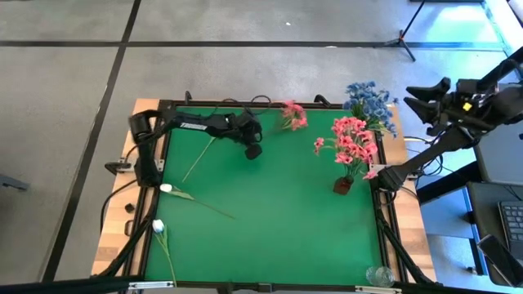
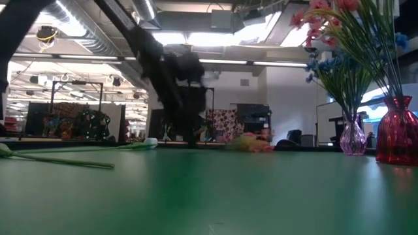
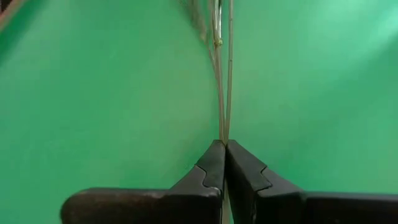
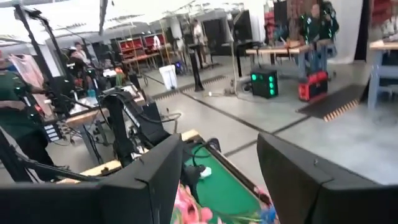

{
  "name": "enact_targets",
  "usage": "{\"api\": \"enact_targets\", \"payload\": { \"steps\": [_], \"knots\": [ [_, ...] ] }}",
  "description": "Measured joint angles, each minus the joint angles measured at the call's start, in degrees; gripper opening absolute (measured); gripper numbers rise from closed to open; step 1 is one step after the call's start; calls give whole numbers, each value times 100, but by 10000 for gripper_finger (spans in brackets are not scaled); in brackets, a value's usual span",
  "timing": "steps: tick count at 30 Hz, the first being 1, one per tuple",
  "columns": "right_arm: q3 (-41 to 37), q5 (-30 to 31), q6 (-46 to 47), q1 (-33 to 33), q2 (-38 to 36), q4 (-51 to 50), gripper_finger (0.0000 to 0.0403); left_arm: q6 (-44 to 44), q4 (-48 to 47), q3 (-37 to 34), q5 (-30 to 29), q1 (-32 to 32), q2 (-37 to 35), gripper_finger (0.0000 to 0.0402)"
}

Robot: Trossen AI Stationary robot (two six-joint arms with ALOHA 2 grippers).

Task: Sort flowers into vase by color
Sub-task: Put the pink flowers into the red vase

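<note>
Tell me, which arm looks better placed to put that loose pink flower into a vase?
Probably the left. Its gripper is shut on the pink flower stem, out over the green mat. The right gripper is open and raised off beyond the table's right edge, holding nothing.

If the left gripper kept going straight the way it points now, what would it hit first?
Probably only the green mat. The left gripper, shut on a pink flower's stem, points along that stem, toward its blossom in the high view. Depth is unclear.

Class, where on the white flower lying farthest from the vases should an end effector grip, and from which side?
Probably mid-stem, from straight above, fingers straddling it: the white flower lies flat, so only its top is open.
</note>
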Motion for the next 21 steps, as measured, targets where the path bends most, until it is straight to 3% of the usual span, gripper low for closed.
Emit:
{"api": "enact_targets", "payload": {
  "steps": [7,13,21],
  "knots": [
    [22,-75,-231,0,1,623,209,-340,4,22,-28,-484,-1158,0],
    [12,-982,-222,4,42,1222,209,-790,148,28,-119,-935,-2053,0],
    [-320,-933,-669,1,214,2258,209,-956,425,28,-354,-1640,-2904,0]
  ]
}}
